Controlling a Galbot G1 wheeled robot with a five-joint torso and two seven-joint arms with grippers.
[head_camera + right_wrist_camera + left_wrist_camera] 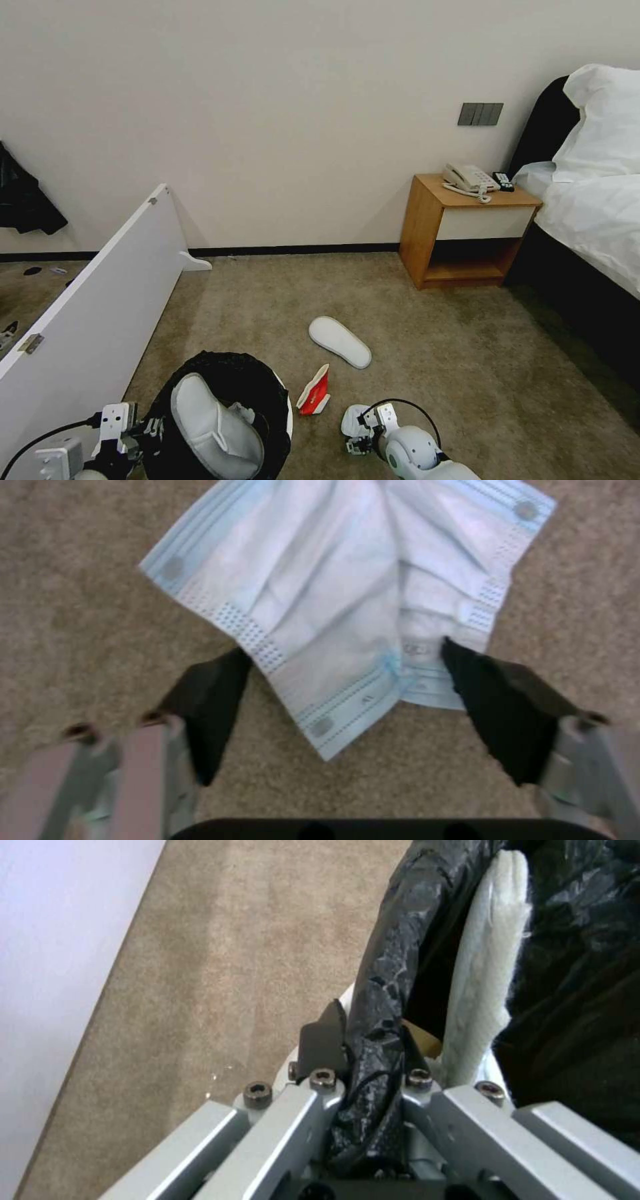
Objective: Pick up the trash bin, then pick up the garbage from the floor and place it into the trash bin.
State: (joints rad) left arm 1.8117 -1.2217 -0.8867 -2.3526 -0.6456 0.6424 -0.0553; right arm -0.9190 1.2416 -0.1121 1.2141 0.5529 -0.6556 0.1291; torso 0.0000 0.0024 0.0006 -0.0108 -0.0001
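Observation:
The trash bin [227, 363], white with a black bag over its rim, sits at the lower left of the head view with a white slipper [213, 427] inside. My left gripper [143, 427] is shut on the bin's rim [393, 940], pinching the black bag beside the slipper [487, 965]. On the carpet lie a second white slipper [340, 341], a red-and-white carton [313, 391] and a white-and-blue pleated face mask [353, 419]. My right gripper [353, 440] is low over that mask [347, 580], open [343, 665], one finger on each side of its near edge.
A long white panel [100, 293] leans along the left. A wooden nightstand [467, 230] with a telephone stands against the wall, with the bed [593, 220] at the right. Open carpet lies between them.

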